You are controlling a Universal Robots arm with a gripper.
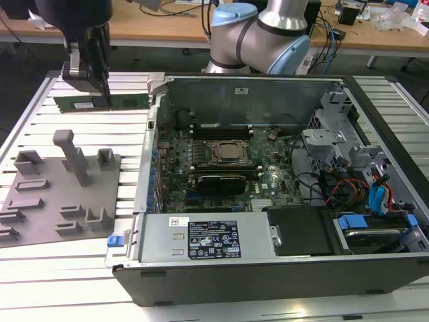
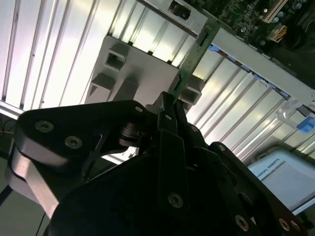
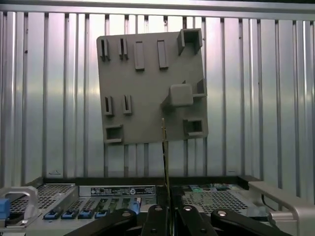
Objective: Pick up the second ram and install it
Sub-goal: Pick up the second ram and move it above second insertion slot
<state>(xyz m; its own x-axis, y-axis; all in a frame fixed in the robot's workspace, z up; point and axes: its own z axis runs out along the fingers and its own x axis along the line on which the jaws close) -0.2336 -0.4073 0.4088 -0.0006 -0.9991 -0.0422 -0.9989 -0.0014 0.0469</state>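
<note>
Fingers (image 1: 100,82) were closed, gripping the ram stick (image 1: 127,102) by its flat sides. I saw the ram stick held level above the slatted table (image 1: 40,268), toward the table's far side in the exterior view. In the first wrist view it ran edge-on out of the fingers (image 3: 155,219). The grey plate (image 1: 60,201) lay on the table, apart from it. The open computer case (image 1: 268,288) sat to the exterior view's right, motherboard (image 1: 268,181) exposed.

Lab: cabled workbench (image 1: 175,28), opened computer (image 1: 255,283)
</note>
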